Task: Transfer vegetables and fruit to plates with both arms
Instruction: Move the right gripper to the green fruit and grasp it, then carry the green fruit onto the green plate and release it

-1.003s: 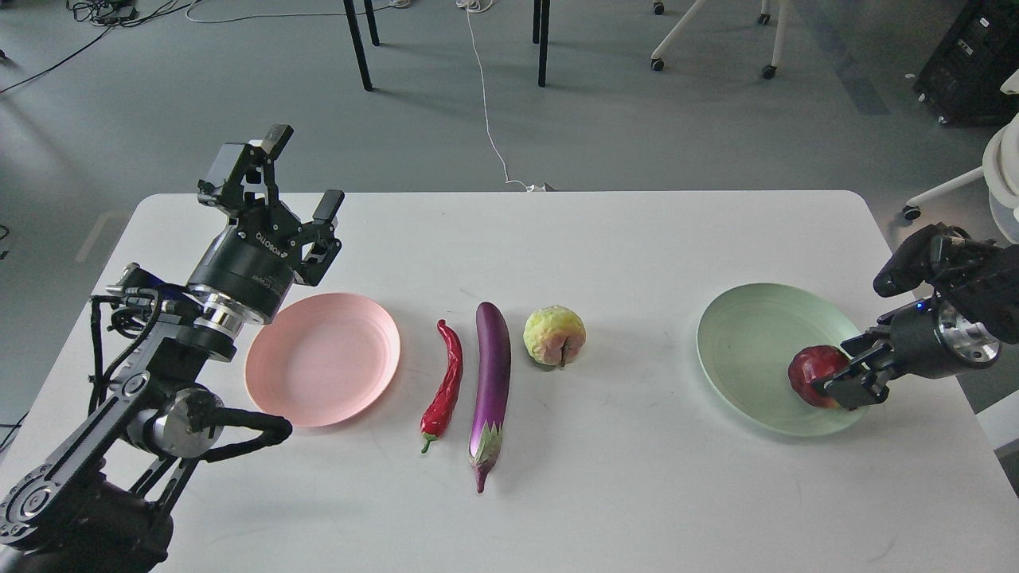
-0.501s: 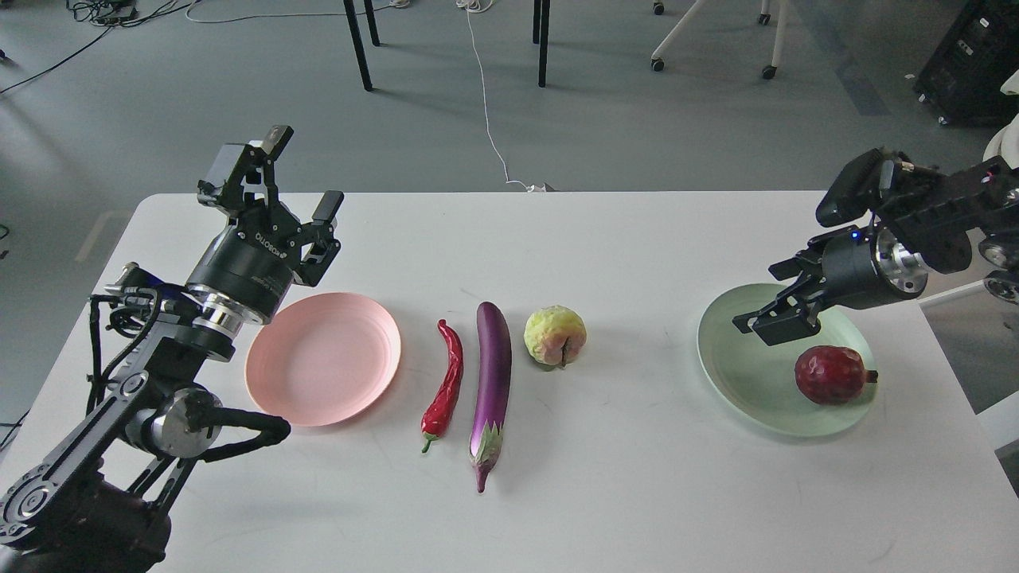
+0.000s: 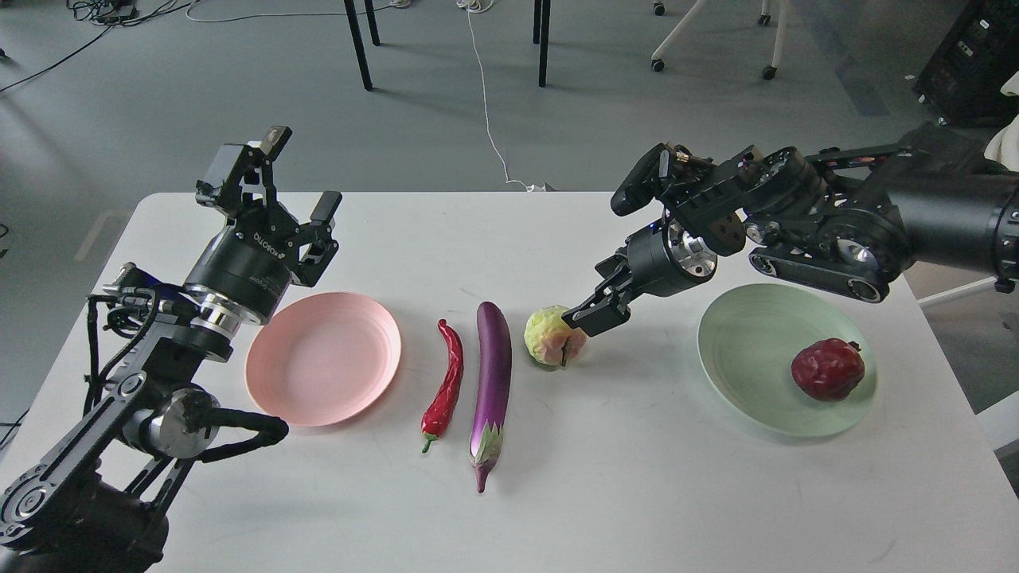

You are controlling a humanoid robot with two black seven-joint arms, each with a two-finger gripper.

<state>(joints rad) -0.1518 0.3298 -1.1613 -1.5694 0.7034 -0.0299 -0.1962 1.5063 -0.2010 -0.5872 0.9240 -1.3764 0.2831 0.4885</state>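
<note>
1. Red fruit (image 3: 828, 368) now rests on our green plate (image 3: 740, 358), released.
2. Our right gripper (image 3: 593, 317) has crossed to the yellow fruit (image 3: 551, 336) on the bench (image 3: 637, 477); its jaw spread is unclear.
3. Our left gripper (image 3: 298, 211) hovers, jaws apart.

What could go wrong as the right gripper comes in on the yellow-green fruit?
1. The right gripper is at the yellow-green fruit from one side; the round fruit may roll toward the eggplant.
2. The dark red fruit sits near the green plate's right rim; a second fruit dropped beside it could knock it off.
</note>
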